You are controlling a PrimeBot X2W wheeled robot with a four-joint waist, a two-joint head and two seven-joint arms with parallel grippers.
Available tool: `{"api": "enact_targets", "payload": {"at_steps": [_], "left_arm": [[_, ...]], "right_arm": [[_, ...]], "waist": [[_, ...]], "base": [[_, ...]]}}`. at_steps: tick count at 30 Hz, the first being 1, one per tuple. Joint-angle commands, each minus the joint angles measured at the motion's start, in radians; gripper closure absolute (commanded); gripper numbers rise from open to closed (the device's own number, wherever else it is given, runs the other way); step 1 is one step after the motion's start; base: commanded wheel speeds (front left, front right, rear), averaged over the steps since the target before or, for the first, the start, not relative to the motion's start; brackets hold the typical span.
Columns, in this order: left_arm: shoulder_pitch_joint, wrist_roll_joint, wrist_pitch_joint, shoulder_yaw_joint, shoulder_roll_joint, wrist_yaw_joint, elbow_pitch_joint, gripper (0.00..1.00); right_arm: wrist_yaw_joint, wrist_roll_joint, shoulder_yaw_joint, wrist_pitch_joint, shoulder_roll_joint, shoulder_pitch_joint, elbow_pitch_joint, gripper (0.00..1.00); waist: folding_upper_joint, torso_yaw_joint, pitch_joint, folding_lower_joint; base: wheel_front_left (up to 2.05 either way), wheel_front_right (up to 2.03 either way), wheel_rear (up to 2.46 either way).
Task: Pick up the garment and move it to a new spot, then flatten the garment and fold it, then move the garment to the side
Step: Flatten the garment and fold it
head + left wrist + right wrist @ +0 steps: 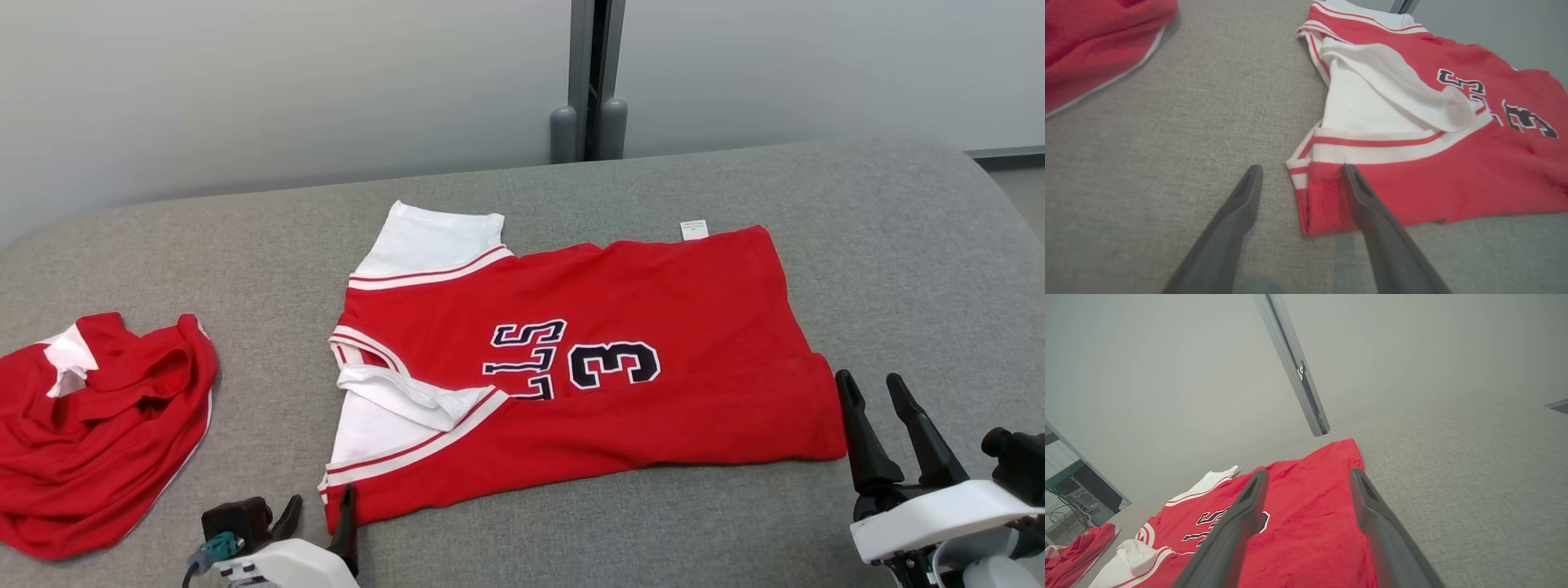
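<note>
The garment (637, 318), a red jersey with white sleeves and dark lettering, lies partly folded on the grey table, neck to the left. My left gripper (320, 516) is open at the jersey's near left corner; in the left wrist view (1300, 173) one finger hangs over the red shoulder corner (1323, 204) and the other over bare cloth surface. My right gripper (872, 390) stands open just off the jersey's lower right hem corner, empty. In the right wrist view the gripper (1308, 475) hovers over the red hem (1310, 522).
A second red and white garment (90, 425) lies crumpled at the table's left edge. The grey padded table (898, 269) has free room on the right and along the front. A grey wall and a post (589, 82) stand behind.
</note>
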Motion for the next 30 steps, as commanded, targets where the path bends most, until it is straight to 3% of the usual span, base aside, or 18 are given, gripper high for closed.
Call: {"api": "enact_targets", "payload": {"at_steps": [1, 9, 10, 11, 13, 19, 30], "left_arm": [[-0.027, -0.009, 0.012, -0.001, -0.001, -0.010, 0.022, 0.00], [-0.057, -0.026, 0.058, -0.018, -0.017, -0.046, 0.093, 0.03], [-0.061, -0.029, 0.058, -0.019, -0.019, -0.052, 0.100, 0.48], [-0.064, -0.029, 0.053, -0.019, -0.021, -0.056, 0.104, 0.61], [-0.076, -0.028, 0.038, -0.018, -0.022, -0.065, 0.109, 1.00], [-0.098, -0.018, 0.002, -0.019, -0.017, -0.095, 0.091, 1.00], [-0.102, 0.038, -0.020, -0.049, 0.000, -0.062, 0.039, 1.00]], "right_arm": [[0.000, -0.005, -0.006, -0.005, -0.002, -0.002, -0.007, 0.00], [0.000, -0.013, -0.013, -0.005, 0.000, -0.009, -0.012, 0.00], [0.000, -0.013, -0.015, -0.005, 0.000, -0.009, -0.012, 0.00], [0.000, -0.012, -0.017, -0.005, 0.000, -0.009, -0.009, 0.00], [0.000, -0.016, -0.026, -0.001, -0.001, -0.008, 0.005, 0.00], [0.000, -0.015, -0.069, 0.033, 0.022, -0.020, 0.090, 0.00], [0.000, 0.021, -0.080, 0.072, 0.043, -0.100, 0.326, 0.00]], "waist": [[0.0000, -0.005, 0.009, 0.0000], [0.0000, -0.014, 0.026, 0.0000], [0.0000, -0.015, 0.028, 0.0000], [0.0000, -0.015, 0.030, 0.0000], [0.0000, -0.014, 0.034, 0.0000], [0.0000, 0.005, 0.038, 0.0000], [0.0000, 0.044, 0.054, 0.0000]], "base": [[0.00, 0.00, 0.00], [0.00, 0.00, 0.00], [0.00, 0.00, 0.00], [0.00, 0.00, 0.00], [0.00, 0.00, 0.00], [0.00, 0.00, 0.00], [0.00, 0.00, 0.00]]}}
